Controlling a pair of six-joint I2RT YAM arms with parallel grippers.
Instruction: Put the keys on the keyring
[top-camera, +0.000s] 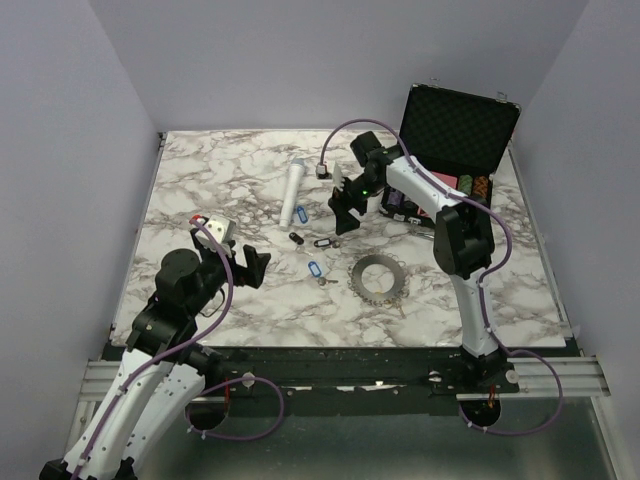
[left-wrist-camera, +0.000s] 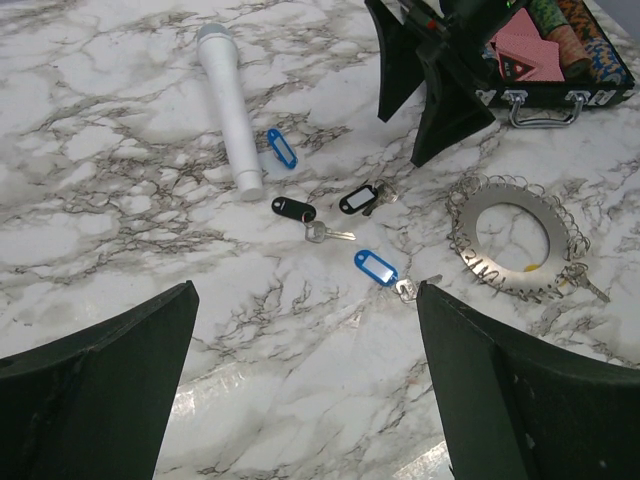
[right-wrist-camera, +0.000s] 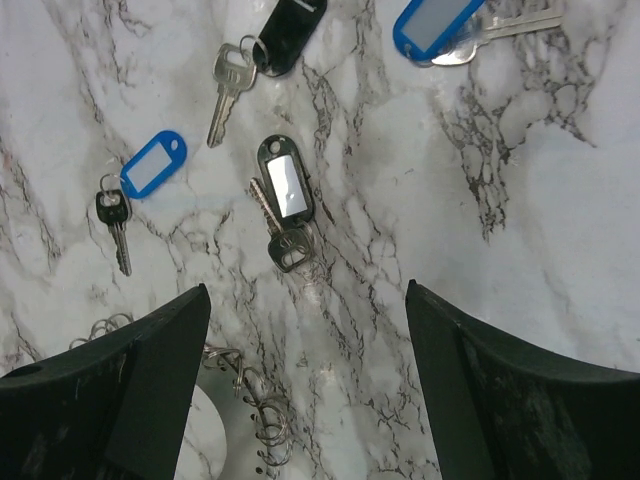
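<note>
Mid-way across the marble table (top-camera: 200, 180), the black-tagged key (right-wrist-camera: 285, 195) lies just ahead of my right jaws, its length square to their closing line; both pairs gape empty.

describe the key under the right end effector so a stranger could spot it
From the open black case at the far right, follow the right arm to its end effector; the key lies on the marble just below it, between the white tube and the toothed ring. Its black tag shows a clear white label, unlike the plainer black tag nearby and the two blue tags.
</note>
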